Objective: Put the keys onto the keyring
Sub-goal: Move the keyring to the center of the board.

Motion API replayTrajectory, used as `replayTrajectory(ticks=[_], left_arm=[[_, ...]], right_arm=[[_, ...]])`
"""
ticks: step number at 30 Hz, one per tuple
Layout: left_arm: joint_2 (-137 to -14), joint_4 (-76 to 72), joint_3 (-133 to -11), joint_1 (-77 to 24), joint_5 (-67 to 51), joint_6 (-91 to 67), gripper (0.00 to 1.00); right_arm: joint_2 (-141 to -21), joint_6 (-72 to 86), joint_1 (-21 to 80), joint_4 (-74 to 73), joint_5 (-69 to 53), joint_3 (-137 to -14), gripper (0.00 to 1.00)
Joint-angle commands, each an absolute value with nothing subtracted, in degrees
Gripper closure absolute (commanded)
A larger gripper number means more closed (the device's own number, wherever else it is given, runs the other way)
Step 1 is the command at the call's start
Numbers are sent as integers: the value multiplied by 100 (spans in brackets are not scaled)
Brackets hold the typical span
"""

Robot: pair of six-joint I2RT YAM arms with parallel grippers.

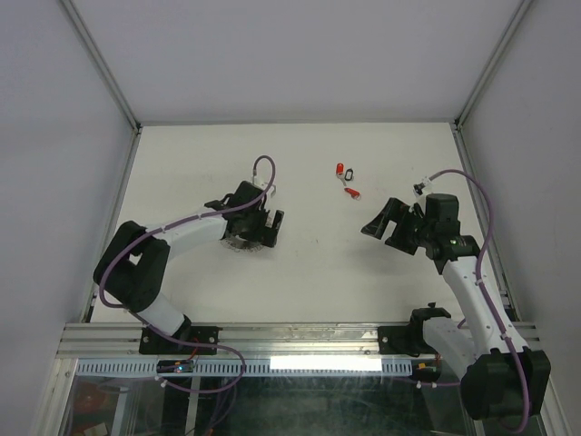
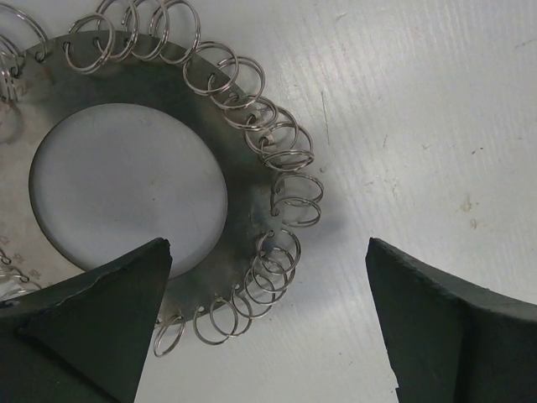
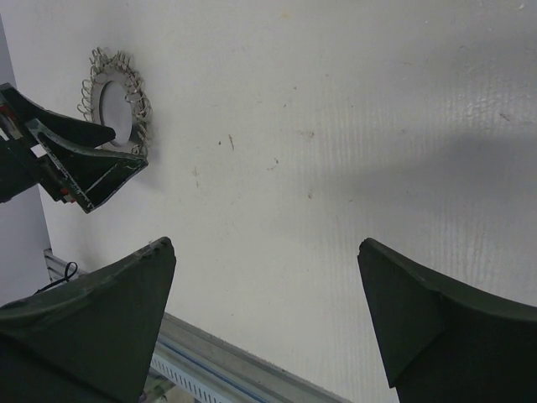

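We see a white, faintly scuffed flat worktop [image 1: 309, 263], enclosed by pale grey wall panels [image 1: 45, 136] joined with slim aluminium corner posts [image 1: 100, 62]. Along its near edge we see a silver aluminium rail [image 1: 300, 333].

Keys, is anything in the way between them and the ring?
Nothing lies on the table between the keys and the ring. Only the open left gripper hangs over the ring, one finger covering part of it.
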State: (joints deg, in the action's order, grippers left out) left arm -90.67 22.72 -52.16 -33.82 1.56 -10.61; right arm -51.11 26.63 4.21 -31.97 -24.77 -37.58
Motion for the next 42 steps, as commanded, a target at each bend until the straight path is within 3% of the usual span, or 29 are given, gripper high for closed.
replayTrajectory(ticks=[1, 11, 22, 36, 42], left_arm=[[-9272, 1876, -5507, -3434, 84, -905, 1], [-9377, 1812, -5228, -3490, -350, -1105, 1], [-9004, 1753, -4634, -4547, -275, -1816, 1], [-9612, 1538, -5782, -6262, -97, -2414, 1], [-8794, 1593, -5862, -6254, 514, -2114, 1]], right_arm=[[-4986, 2576, 402, -2996, -2689, -3782, 7], [-4905, 2575, 397, -3059, -2714, -3744, 7], [-4822, 2617, 401, -3119, -2740, -3736, 7], [-4587, 2749, 399, -3154, -2594, -3460, 7], [-4498, 2897, 397, -3084, -2154, -3310, 9]])
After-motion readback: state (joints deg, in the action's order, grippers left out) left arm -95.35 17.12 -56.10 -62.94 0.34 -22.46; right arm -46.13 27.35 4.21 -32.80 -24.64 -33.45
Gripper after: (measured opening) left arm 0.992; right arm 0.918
